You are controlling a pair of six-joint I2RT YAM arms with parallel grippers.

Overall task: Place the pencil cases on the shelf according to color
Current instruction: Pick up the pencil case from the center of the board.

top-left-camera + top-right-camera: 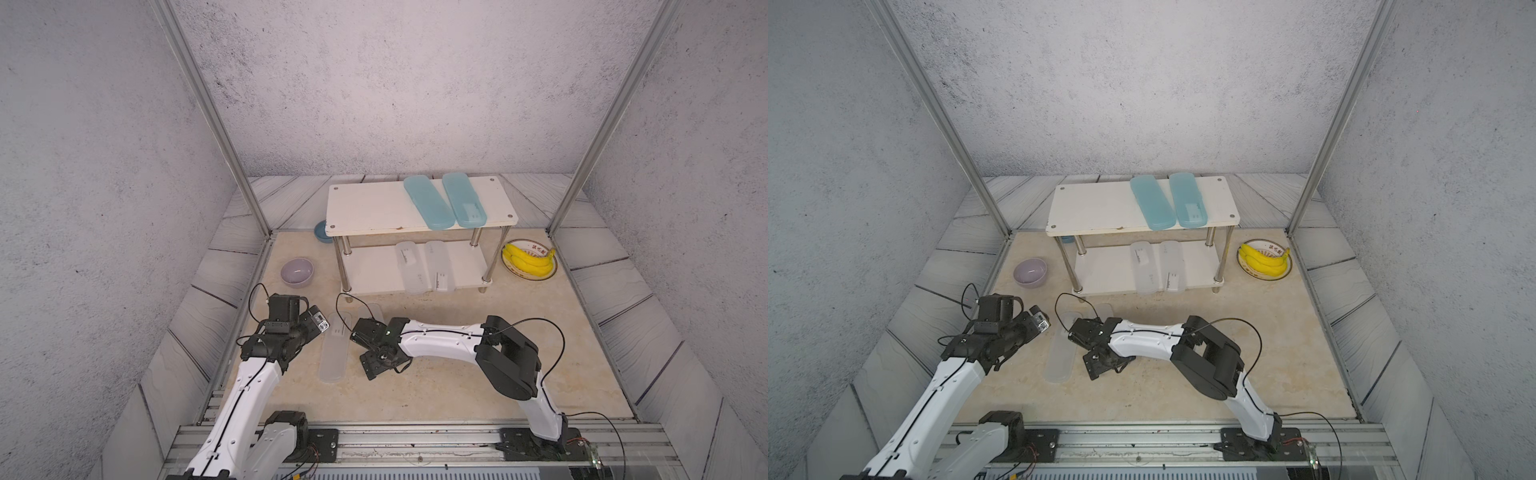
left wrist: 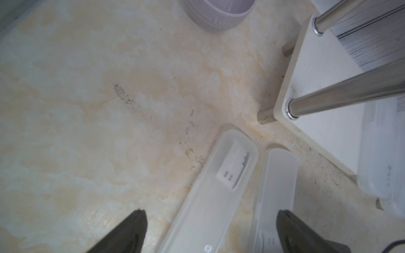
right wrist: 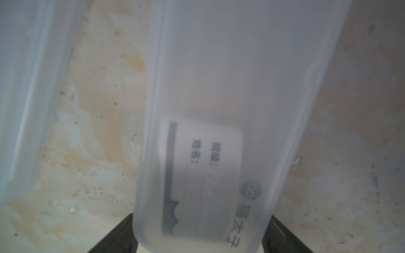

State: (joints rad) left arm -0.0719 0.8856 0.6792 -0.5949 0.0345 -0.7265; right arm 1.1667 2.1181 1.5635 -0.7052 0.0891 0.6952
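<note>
The left pincer point(image 2: 210, 216) hangs above the marbled counter point(image 1: 415, 374), its fingers point(image 2: 131, 230) spread wide and holding nothing. Between and below them runs the long frosted case point(image 2: 219, 203), flat on the counter, with its white label toward the end farthest from the pincer. Under the pincer's inner finger lies the second frosted case point(image 2: 278, 186). It sits close alongside the first, with a narrow strip of counter between them.

The right pincer point(image 3: 202, 216) sits low over that second case. Its dark fingers point(image 3: 118, 238) stand wide, one at each long edge, at the rounded end that carries the printed label. I cannot tell whether they press the plastic or only straddle it. In both top views the case's other end pokes out just beyond this pincer.

Beyond the left pincer, toward its outer side, sits a lilac bowl point(image 1: 296, 271). Farther out, past both pincers, stands the shelf point(image 1: 365, 208). On its lower board a shelved frosted case point(image 1: 410, 266) lies beside its twin point(image 1: 441, 266), and their near ends jut past the front edge toward the pincers. On the upper board, farther still, the plain teal-blue case point(image 1: 428, 201) lies beside the labelled teal-blue case point(image 1: 464, 201). A blue bowl point(image 1: 321, 230) shows partly behind the shelf's corner. Well beyond the right pincer, on that arm's outer side, bananas point(image 1: 528, 259) rest on a plate point(image 1: 536, 245).
</note>
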